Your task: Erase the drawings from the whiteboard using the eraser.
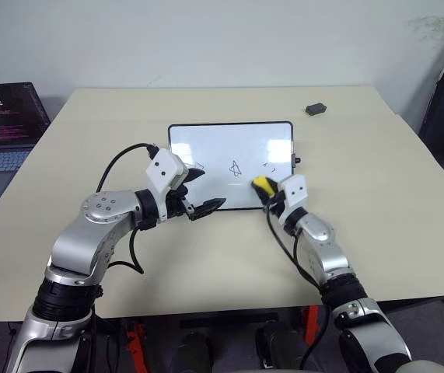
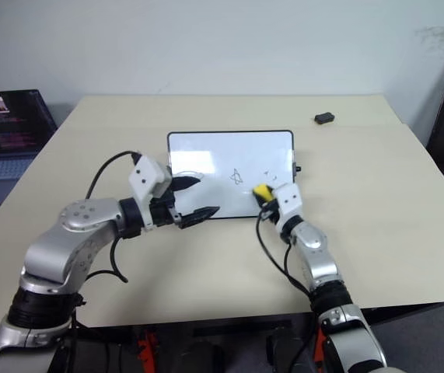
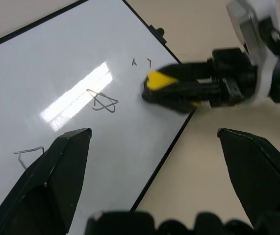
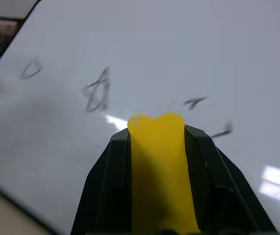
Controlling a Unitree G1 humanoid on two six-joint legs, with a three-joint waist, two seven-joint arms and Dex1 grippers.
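Right, the beige table carries everything, and the whiteboard lies flat near its middle, long side toward the robot, black frame all round. Off on a stand beside the table's left edge a laptop glows, and a small dark grey object sits well apart near the far right corner, no part of this job. On the board, the drawings run in a row: one sketch on the left, a pointed outline in the middle, and two or three short loose strokes on the right, all thin black marker. The left gripper hovers over the board's near left part with its black fingers spread wide and nothing between them, close above the left sketch. The right gripper is clenched on the eraser, the yellow block pinched between both fingers with its tip poking out, low over the board's near right edge, just short of the right-hand strokes. So the grasp is done and the wiping is the step in hand; whether the yellow tip touches the glossy surface yet, I cannot tell. Next, by my reading, it wants the eraser pressed flat and swept across those right strokes, then leftward through the middle sketch, with the free left gripper well placed to steady the board if it slides.
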